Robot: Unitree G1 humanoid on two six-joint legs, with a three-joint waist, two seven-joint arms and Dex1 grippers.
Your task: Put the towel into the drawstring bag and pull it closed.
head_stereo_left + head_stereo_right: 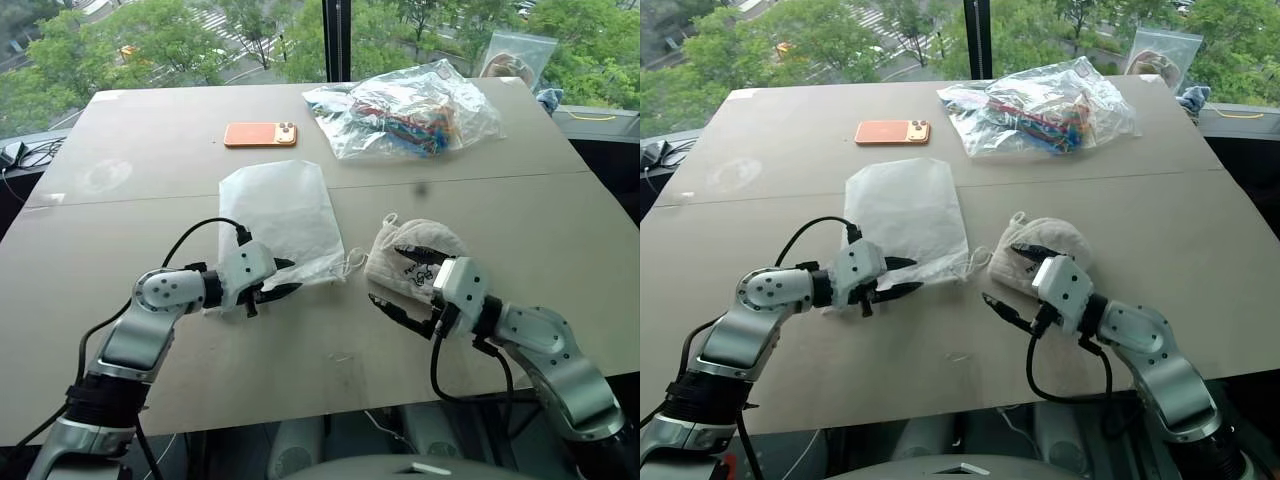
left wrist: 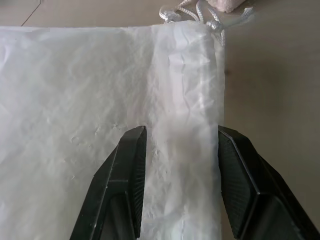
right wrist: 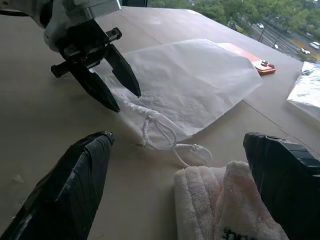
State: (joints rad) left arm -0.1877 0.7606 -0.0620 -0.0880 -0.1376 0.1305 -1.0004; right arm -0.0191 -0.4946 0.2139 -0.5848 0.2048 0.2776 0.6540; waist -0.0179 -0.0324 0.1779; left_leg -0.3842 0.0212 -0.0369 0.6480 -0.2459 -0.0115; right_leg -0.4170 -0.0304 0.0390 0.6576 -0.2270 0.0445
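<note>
The drawstring bag (image 1: 280, 210) lies flat in the middle of the table, thin and white, its gathered mouth and white cord (image 1: 352, 262) at the near right corner. My left gripper (image 1: 283, 278) stands open at that near edge, its fingers (image 2: 131, 165) on either side of a strip of the bag's fabric. Just right of the cord sits the towel (image 1: 415, 245), a cream bundle with a dark logo. My right gripper (image 1: 405, 285) is wide open around the towel's near side, not pressing it. In the right wrist view the towel (image 3: 220, 200) sits between the fingers, with the left gripper (image 3: 126, 100) beyond.
An orange phone (image 1: 260, 134) lies behind the bag. A clear plastic bag (image 1: 405, 110) of colourful items sits at the back right, with another small clear bag (image 1: 520, 55) by the window. Cables (image 1: 20, 152) hang off the table's left edge.
</note>
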